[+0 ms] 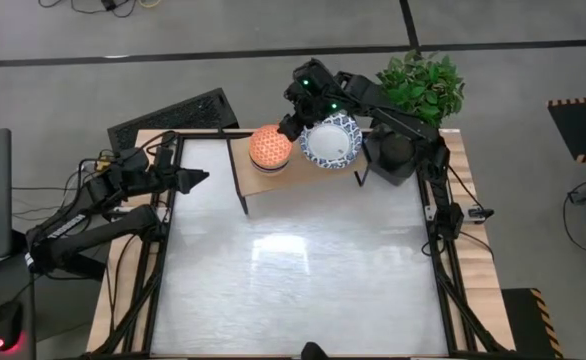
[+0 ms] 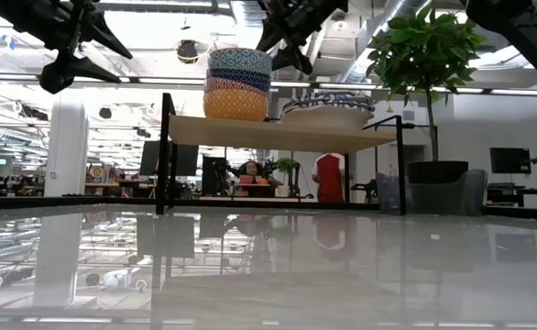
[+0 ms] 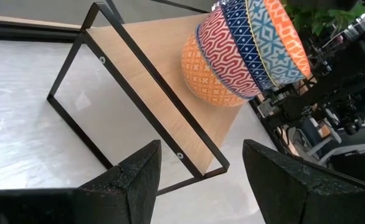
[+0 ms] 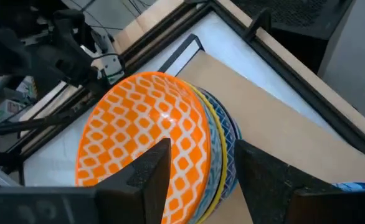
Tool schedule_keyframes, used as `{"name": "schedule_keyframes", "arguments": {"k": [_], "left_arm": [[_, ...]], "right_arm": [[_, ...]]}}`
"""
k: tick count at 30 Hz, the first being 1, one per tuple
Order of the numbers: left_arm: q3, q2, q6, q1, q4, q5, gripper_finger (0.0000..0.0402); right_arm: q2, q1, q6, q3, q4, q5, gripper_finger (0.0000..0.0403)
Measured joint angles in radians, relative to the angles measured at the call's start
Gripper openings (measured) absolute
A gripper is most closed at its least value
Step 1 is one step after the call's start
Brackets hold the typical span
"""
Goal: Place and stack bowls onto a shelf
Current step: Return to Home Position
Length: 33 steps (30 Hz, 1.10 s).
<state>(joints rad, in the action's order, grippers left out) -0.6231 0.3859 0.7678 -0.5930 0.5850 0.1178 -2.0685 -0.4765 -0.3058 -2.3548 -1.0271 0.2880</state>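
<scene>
- Shelf [image 1: 308, 182] at desk [image 1: 293, 270] rear edge: small bowl stack [image 1: 270, 148] beside wide bowls [image 1: 331, 142].
- Right end effector [image 1: 293, 125] released (fingers apart, nothing held), above the small bowl stack.
- Left end effector [image 1: 195, 178] released, over desk left edge.

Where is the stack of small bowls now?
In the high view, the stack of small bowls stands on the left end of the shelf, beside the wide white bowls.
</scene>
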Motion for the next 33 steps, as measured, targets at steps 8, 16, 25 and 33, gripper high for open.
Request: {"name": "schedule_keyframes", "arguments": {"k": [8,16,25,33], "left_arm": [[0.000,0.000,0.024,0.000,-0.035,0.031,0.0210],[-0.145,0.000,0.040,0.000,-0.112,0.062,0.0210],[-0.420,-0.002,-0.157,0.000,-0.095,0.059,0.0210],[-0.563,-0.002,-0.406,0.000,-0.106,0.192,0.0210]], "right_arm": [[0.058,-0.015,0.000,-0.002,0.032,-0.001,0.0204],[0.231,-0.007,0.027,-0.002,0.019,0.000,0.0191],[0.469,-0.010,0.269,-0.003,-0.191,-0.007,0.0191],[0.665,0.008,0.321,0.097,-0.266,0.040,0.0192]]}}
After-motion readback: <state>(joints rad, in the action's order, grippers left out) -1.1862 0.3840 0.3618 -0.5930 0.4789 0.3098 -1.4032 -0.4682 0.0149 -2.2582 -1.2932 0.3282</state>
